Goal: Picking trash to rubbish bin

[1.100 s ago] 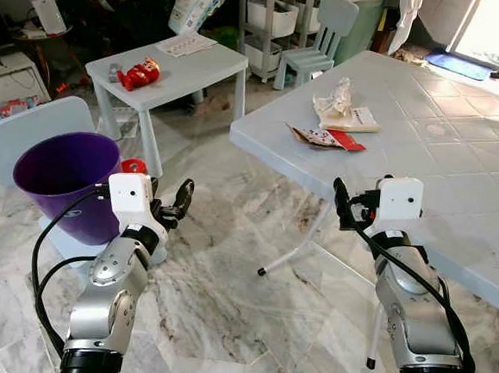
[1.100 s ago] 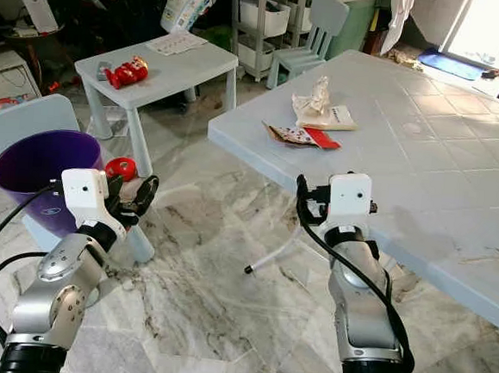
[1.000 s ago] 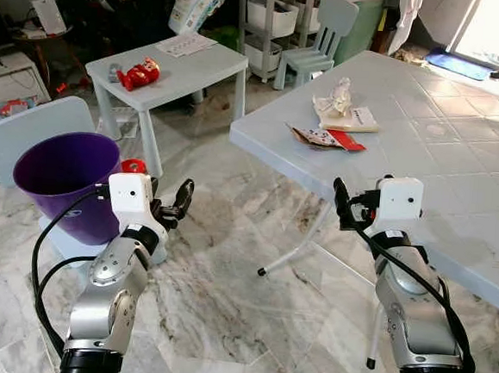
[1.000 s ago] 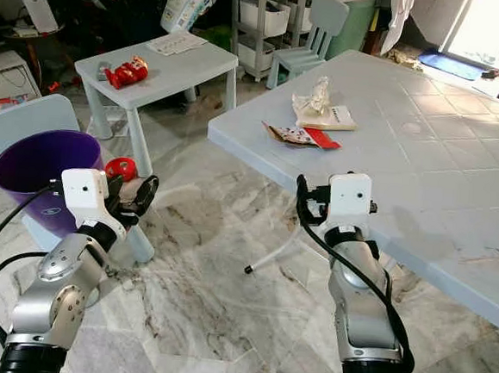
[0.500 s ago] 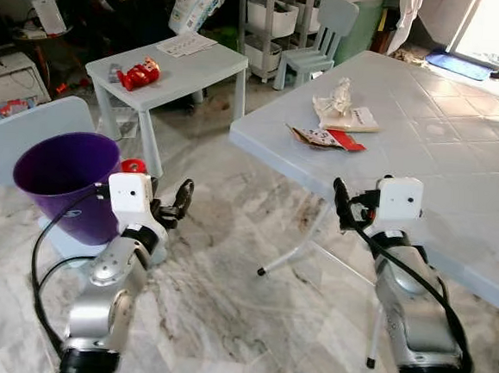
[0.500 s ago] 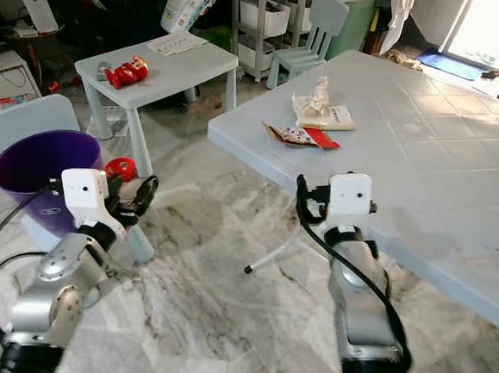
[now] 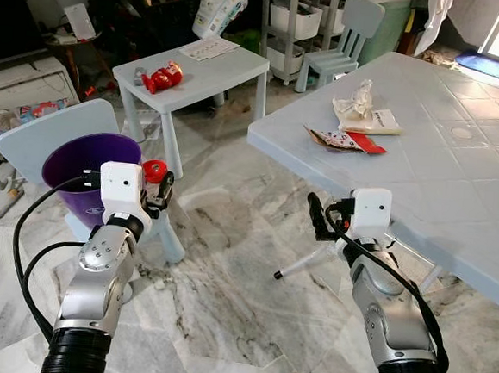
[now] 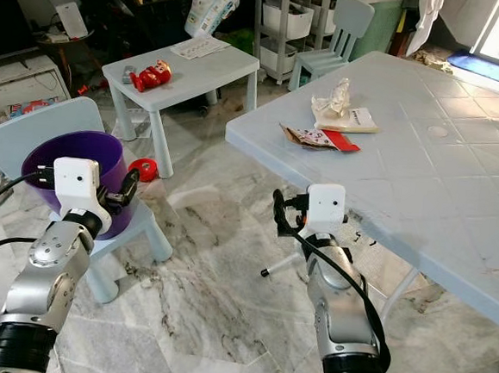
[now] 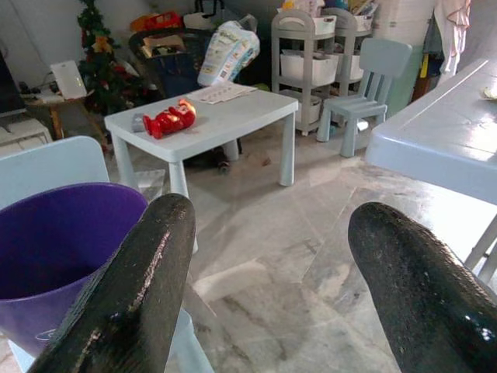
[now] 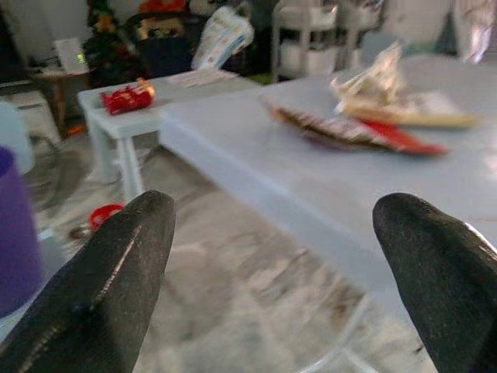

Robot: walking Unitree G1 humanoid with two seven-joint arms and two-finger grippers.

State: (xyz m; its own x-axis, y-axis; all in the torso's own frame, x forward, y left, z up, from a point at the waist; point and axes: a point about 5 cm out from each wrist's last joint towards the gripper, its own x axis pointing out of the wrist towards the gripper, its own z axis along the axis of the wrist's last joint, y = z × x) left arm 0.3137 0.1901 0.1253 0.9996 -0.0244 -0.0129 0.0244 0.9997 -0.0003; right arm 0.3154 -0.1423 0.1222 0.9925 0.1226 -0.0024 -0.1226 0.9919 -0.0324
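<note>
On the big light-blue table [image 7: 456, 194] lies the trash: a crumpled white paper [image 7: 357, 97], a flat cream packet [image 7: 374, 121] and a red-brown wrapper [image 7: 343, 139]. The wrapper [image 10: 349, 130] lies ahead of my right gripper [image 10: 276, 206], which is open and empty, just above table height and in front of the table's near edge. The purple rubbish bin [image 7: 83, 160] stands on a small pale-blue chair [image 7: 42, 136] to my left. My left gripper [image 7: 164, 190] hovers open and empty beside the bin's rim [image 9: 54, 233].
A small white table [image 7: 207, 66] at the back carries a red toy [image 7: 163, 78] and papers. A red round object [image 7: 153, 170] lies on the marble floor near the bin. A child's chair [image 7: 343, 47] and shelves stand behind. The big table's legs [image 7: 308, 260] cross the floor ahead.
The whole picture has shifted, so the camera has moved; the bin and tables now sit further right in view. Both grippers stay open and empty.
</note>
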